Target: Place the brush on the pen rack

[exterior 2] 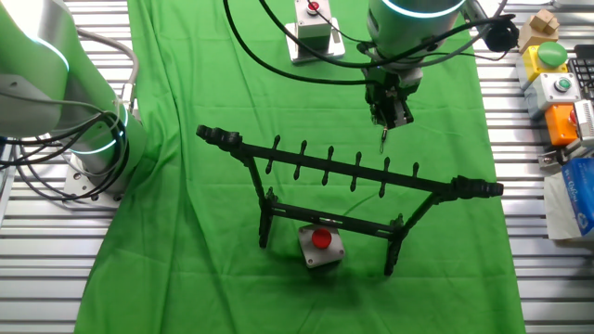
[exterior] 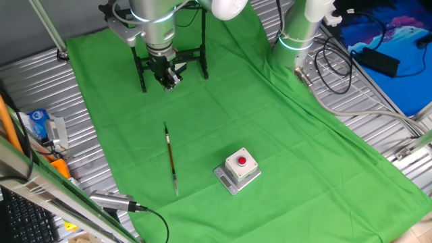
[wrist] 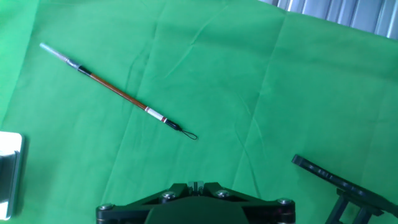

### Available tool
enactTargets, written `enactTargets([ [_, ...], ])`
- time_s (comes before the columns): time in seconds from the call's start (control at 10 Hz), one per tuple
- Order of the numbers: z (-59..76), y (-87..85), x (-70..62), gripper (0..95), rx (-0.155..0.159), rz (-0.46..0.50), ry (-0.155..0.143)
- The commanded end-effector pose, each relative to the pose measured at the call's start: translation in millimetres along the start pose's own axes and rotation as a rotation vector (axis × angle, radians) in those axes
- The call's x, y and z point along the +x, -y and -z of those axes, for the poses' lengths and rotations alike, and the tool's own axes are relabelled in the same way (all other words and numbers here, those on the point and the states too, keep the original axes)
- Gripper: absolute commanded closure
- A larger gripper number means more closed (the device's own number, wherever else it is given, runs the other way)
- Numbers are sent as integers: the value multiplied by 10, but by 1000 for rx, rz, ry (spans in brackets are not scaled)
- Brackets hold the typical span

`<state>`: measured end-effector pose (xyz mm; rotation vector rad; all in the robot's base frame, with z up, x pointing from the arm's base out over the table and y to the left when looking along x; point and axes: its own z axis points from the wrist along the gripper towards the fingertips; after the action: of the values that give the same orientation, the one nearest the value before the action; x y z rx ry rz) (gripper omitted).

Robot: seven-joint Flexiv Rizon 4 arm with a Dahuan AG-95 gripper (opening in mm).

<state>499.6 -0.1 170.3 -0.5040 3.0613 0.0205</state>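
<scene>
The brush [exterior: 171,157] lies flat on the green cloth, its pale tip toward the front edge. In the hand view the brush [wrist: 118,92] lies at the upper left, slanted, with its loop end nearest me. The black pen rack [exterior 2: 353,172] stands upright on the cloth; in one fixed view the rack [exterior: 204,64] stands behind my hand. My gripper [exterior: 169,79] hangs above the cloth just in front of the rack, apart from the brush. Its fingertips [wrist: 196,185] meet, shut on nothing. The gripper [exterior 2: 390,109] is behind the rack's top bar in the other fixed view.
A grey box with a red button [exterior: 237,169] sits right of the brush tip. Another red-button box [exterior 2: 320,243] sits under the rack. One rack foot [wrist: 336,177] shows at lower right in the hand view. A silver cabled cylinder [exterior: 111,201] lies at the cloth's left edge.
</scene>
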Motion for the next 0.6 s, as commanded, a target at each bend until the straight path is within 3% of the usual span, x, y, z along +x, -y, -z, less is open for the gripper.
enactTargets([
  [0.1,-2,-1,-4,950,2,1,-2],
  [0.6,0,-1,-4,950,2,-2,-4],
])
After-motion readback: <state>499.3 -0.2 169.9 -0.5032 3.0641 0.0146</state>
